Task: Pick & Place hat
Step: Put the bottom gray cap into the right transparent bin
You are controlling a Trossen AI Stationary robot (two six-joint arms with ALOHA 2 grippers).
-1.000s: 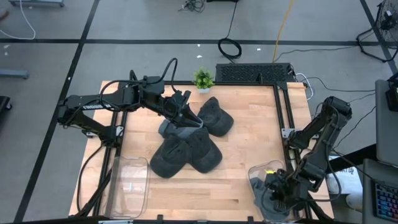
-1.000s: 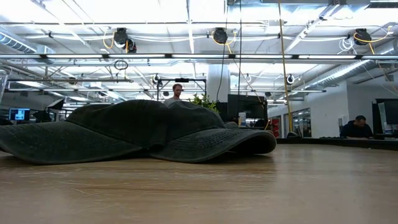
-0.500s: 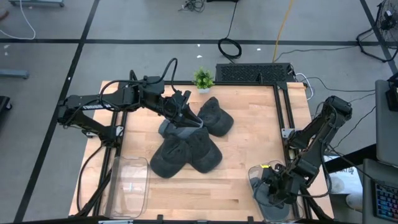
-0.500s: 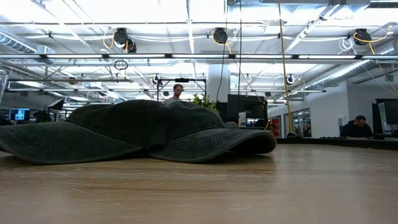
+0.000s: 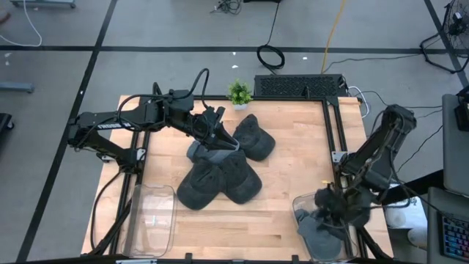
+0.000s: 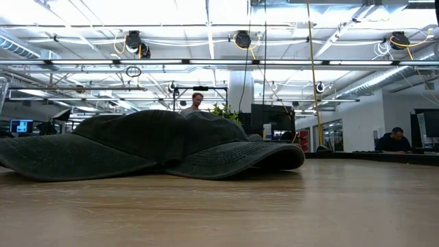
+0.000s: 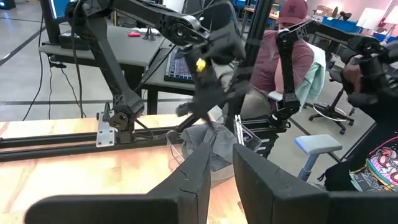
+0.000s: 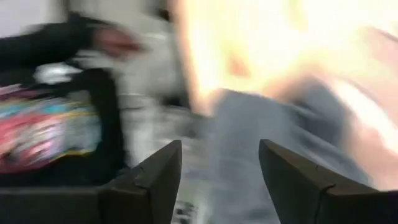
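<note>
High view: the right gripper (image 5: 331, 207) hovers over a grey hat (image 5: 316, 235) in the clear bin (image 5: 302, 203) at the surface's near right corner. The left gripper (image 5: 224, 141) rests among dark hats (image 5: 220, 176) mid-surface.

Right wrist view: jaws parted, empty, hat below.

Left wrist view: jaws nearly closed, empty.

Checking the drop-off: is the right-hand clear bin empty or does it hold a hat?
Holds one: a grey hat lies inside the clear bin, under the right gripper.

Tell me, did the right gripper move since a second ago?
Yes. In the high view the right gripper rose a little, still over the clear bin.
</note>
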